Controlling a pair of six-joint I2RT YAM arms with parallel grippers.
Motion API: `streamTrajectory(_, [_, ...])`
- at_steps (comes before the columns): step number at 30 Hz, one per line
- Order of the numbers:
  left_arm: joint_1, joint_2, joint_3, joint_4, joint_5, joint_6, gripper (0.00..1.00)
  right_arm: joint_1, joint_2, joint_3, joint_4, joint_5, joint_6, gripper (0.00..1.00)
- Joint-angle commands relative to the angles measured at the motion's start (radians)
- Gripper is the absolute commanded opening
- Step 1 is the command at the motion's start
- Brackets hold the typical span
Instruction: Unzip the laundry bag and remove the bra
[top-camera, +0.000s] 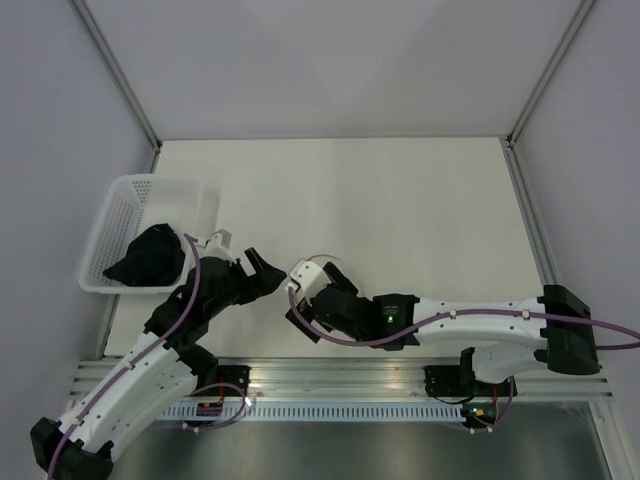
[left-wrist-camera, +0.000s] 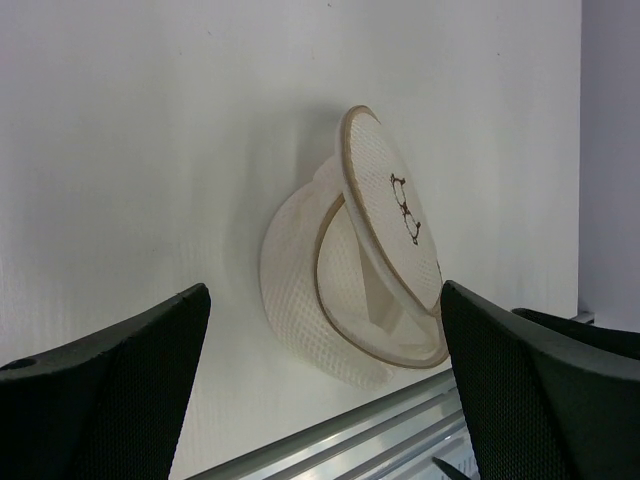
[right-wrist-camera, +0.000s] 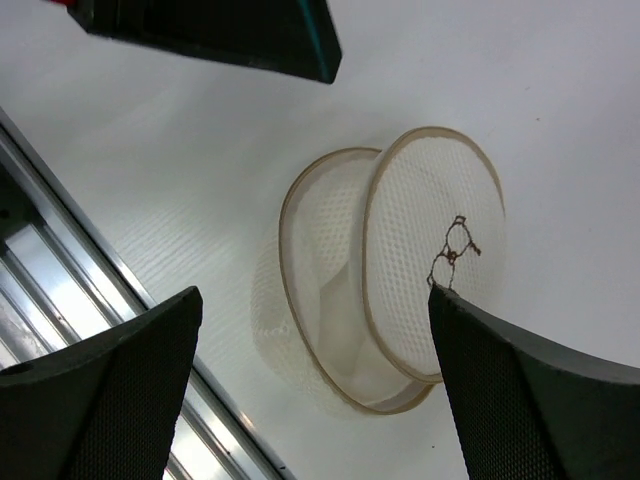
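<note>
The bag (left-wrist-camera: 350, 300) is lying unzipped, its lid gaping, near the near edge of the desk (top-camera: 400, 200). The left gripper (top-camera: 263, 273) and right gripper (top-camera: 298, 298) are flanking it, jaws apart and holding nothing. The bra (top-camera: 150, 256) is sitting in the basket (top-camera: 118, 200) at the left edge.

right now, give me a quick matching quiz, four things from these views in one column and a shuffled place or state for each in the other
Things:
1. laundry bag
2. bra
3. basket
4. left pincer

Places or states:
A. black, lying inside the basket
B. open, holding nothing
C. white and perforated, at the left side of the table
D. on the table, unzipped, its lid gaping

Pairs: 1-D, 2-A, 3-C, 4-B
</note>
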Motion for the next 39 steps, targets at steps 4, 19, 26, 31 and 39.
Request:
streamTrajectory(4, [-0.003,-0.007,0.0,0.008,-0.033,-0.034,1.0,-0.031,0.002,-0.004,-0.018,0.053,0.07,0.98])
streamTrajectory(19, [-0.003,-0.065,0.004,-0.05,-0.074,-0.045,1.0,-0.143,0.172,-0.095,0.121,-0.211,0.109,0.98])
streamTrajectory(26, [-0.003,-0.058,0.005,-0.049,-0.054,-0.034,1.0,-0.141,0.061,-0.095,0.092,-0.202,0.152,0.98])
streamTrajectory(31, [-0.003,-0.052,0.0,-0.02,-0.013,-0.005,1.0,-0.143,-0.085,-0.083,0.023,-0.072,0.189,0.98])
streamTrajectory(39, [-0.003,-0.038,-0.004,0.034,0.064,0.049,1.0,-0.144,-0.283,-0.038,-0.08,0.169,0.249,0.98])
